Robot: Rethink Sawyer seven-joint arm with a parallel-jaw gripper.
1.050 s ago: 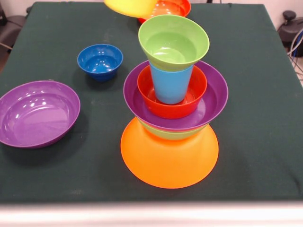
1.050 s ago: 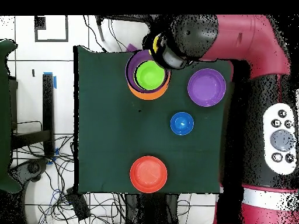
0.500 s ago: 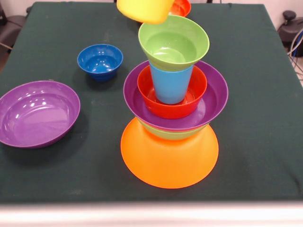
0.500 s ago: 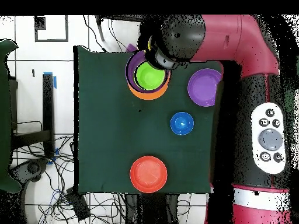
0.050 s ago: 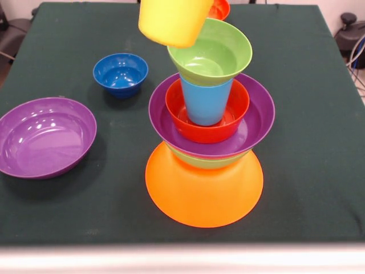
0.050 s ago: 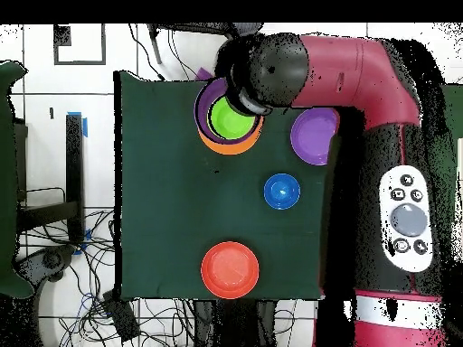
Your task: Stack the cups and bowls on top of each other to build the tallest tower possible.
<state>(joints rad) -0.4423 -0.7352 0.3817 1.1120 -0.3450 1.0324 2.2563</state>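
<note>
While the yellow cup (image 5: 173, 20) hangs above the tower (image 5: 208, 131), claw hidden, grip untellable.

No readable text, label, brand, number or sign appears in either view. The cups and bowls are plain and unmarked. The round buttons on the arm's control pad (image 6: 407, 220) carry small markings in the overhead view, but they are too small to make out.
</note>
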